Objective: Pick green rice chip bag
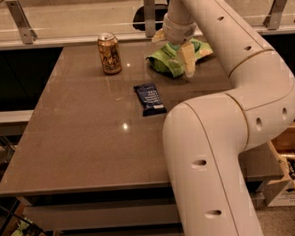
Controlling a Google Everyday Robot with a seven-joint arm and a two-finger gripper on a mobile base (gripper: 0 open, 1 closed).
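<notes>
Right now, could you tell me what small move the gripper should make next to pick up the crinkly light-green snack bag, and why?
Probably close the gripper: its fingers look open, straddling the crinkly light-green rice chip bag on the brown table, so squeezing should grip it.

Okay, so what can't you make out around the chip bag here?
Camera view: middle of the green rice chip bag, hidden by the gripper over it; contact cannot be judged.
Camera view: the table's near right part, hidden by the arm.
Camera view: print on the gold can and dark-blue wrapped bar, too small.
</notes>
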